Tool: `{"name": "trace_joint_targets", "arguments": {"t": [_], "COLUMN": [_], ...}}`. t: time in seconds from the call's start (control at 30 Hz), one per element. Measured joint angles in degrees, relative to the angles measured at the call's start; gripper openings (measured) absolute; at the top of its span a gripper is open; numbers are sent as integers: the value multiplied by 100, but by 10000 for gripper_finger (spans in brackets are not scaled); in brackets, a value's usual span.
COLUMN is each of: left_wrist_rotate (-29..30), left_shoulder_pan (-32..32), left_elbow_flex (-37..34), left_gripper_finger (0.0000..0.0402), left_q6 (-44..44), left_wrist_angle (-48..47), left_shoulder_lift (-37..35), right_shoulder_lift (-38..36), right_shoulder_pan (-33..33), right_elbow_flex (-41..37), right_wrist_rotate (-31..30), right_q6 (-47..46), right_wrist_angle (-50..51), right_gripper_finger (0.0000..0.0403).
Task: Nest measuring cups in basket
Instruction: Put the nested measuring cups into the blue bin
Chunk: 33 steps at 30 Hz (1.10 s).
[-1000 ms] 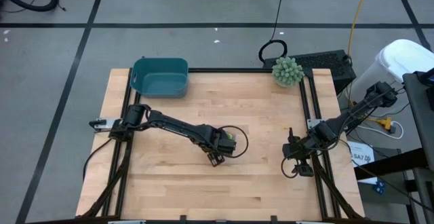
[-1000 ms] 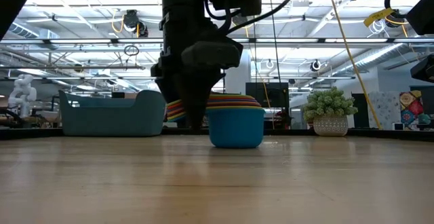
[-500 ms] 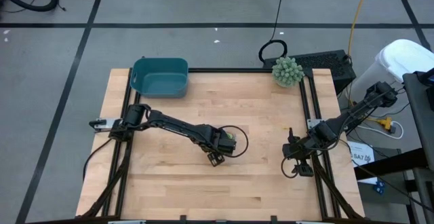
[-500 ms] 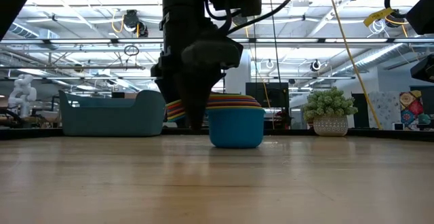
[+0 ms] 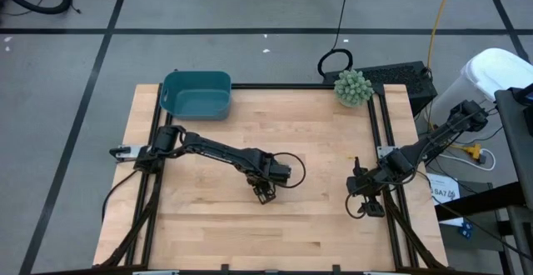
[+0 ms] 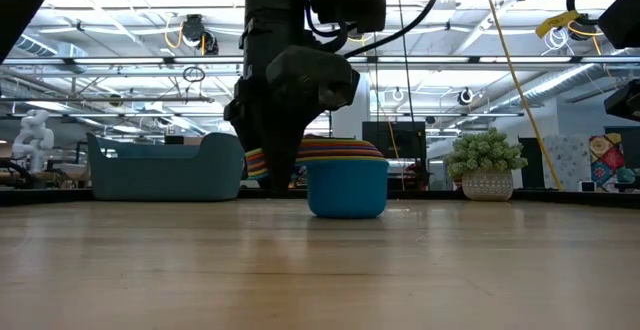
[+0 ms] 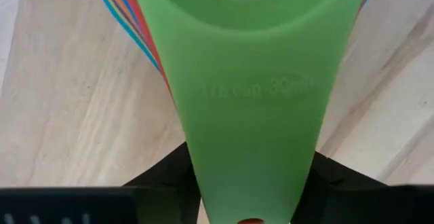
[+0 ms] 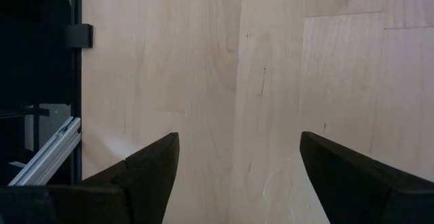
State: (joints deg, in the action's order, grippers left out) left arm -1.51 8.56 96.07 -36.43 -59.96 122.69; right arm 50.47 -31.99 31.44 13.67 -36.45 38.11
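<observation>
Low view: the nested measuring cups [image 6: 345, 175] sit mid-frame on the table [image 6: 320, 270] — the left gripper [image 7: 249, 198] clamps the green handle [image 7: 251, 115]. The basket [image 5: 196, 94] lies upper left; the right gripper [image 8: 234, 176] waits open, lower right.

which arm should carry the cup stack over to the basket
Left. Its pincer is already at the nested measuring cups mid-table, the green handle between its fingers, on the basket side. The right pincer waits open at the table's right edge, holding nothing.
</observation>
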Motion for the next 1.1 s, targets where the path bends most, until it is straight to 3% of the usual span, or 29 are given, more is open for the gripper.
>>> {"name": "trace_joint_targets", "arguments": {"t": [0.4, 0.57, 0.93, 1.1], "left_wrist_rotate": [-1, -1, -29, 242], "left_shoulder_pan": [4, 2, -44, -39], "left_elbow_flex": [0, 0, 6, 534], "left_gripper_finger": [175, 137, 137, 137], "left_q6": [10, -24, 129, 330], "left_wrist_angle": [4, 4, -9, -710], "left_shoulder_lift": [0, -1, -2, -2], "right_shoulder_lift": [0, 1, 0, 0], "right_shoulder_pan": [0, 0, 0, 0], "right_elbow_flex": [0, 0, 0, 0], "right_wrist_rotate": [0, 0, 0, -1], "right_q6": [-35, -38, -35, -26], "right_wrist_angle": [-2, -17, -17, -17], "right_gripper_finger": [299, 299, 299, 299]}}
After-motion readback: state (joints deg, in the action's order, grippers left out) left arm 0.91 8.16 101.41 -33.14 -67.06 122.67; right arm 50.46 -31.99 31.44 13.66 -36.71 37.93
